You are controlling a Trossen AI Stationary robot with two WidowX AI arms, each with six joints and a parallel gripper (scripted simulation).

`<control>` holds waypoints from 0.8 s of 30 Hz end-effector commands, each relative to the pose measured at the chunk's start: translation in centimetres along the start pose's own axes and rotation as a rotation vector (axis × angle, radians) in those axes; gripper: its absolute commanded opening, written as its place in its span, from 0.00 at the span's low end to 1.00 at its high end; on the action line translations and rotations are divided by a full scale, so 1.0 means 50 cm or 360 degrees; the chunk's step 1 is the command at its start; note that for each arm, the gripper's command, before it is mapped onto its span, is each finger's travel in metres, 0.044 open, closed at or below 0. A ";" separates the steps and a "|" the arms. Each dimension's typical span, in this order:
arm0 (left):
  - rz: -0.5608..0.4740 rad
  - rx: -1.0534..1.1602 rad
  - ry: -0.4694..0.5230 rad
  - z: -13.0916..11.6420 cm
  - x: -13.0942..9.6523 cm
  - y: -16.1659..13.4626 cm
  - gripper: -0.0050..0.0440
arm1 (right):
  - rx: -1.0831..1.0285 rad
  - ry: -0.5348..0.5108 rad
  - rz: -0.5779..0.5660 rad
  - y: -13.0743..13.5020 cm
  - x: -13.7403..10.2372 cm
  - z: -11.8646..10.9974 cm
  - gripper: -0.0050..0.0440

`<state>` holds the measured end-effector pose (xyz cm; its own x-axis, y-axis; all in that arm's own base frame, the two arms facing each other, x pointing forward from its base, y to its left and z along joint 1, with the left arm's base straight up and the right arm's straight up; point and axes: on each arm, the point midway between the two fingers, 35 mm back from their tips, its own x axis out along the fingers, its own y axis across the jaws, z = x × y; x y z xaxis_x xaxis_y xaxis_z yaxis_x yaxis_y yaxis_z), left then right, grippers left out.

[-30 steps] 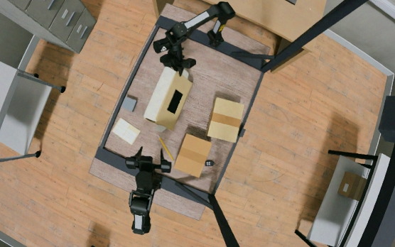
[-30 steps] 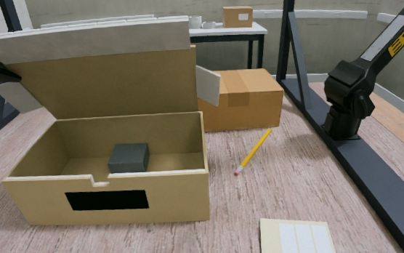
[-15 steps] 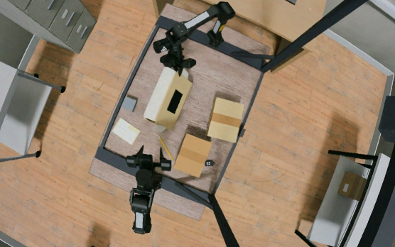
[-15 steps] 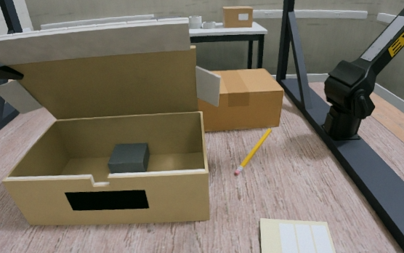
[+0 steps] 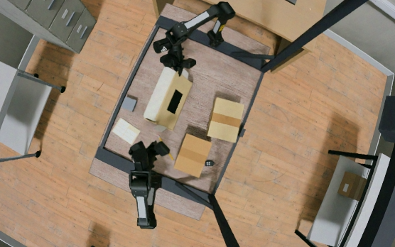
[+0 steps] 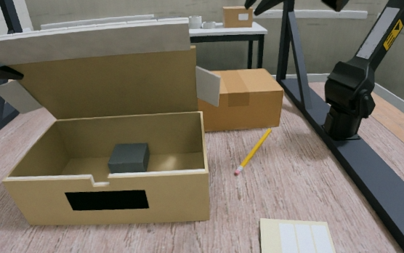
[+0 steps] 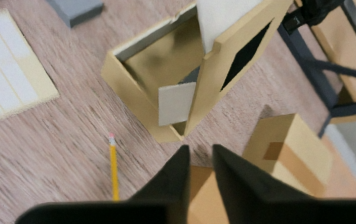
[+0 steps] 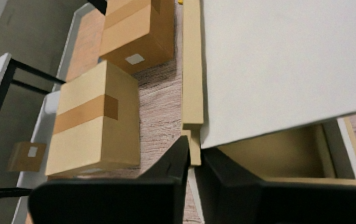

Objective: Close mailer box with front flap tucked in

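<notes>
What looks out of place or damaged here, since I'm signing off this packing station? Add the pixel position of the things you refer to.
Nothing looks spilled or damaged. The pencil [image 6: 253,152] [image 7: 114,167] lies loose and slanted on the table beside the mailer box [image 5: 185,90] [image 6: 120,214] [image 7: 127,97], away from any holder. The box's raised lid and splayed side flaps [image 6: 208,86] [image 7: 176,104] simply mean it is unclosed.
</notes>
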<state>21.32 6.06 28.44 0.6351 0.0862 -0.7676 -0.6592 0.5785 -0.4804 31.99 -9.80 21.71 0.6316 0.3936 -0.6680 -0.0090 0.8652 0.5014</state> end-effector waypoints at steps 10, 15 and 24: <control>0.0090 -0.1162 0.0425 -0.018 0.087 0.031 0.10 | -0.0037 -0.0036 -0.0007 0.009 -0.012 0.010 0.00; 0.0140 -0.1443 0.0525 -0.023 0.106 0.039 0.10 | -0.0037 -0.0036 -0.0007 0.009 -0.012 0.010 0.00; 0.0349 -0.2343 0.0824 -0.035 0.154 0.063 0.09 | -0.0037 -0.0036 -0.0007 0.009 -0.012 0.010 0.00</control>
<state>23.28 6.98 20.50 0.4656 -0.3581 -0.8093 -0.7717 -0.6120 -0.1732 31.99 -9.80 21.71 0.6316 0.3936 -0.6680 -0.0090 0.8652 0.5014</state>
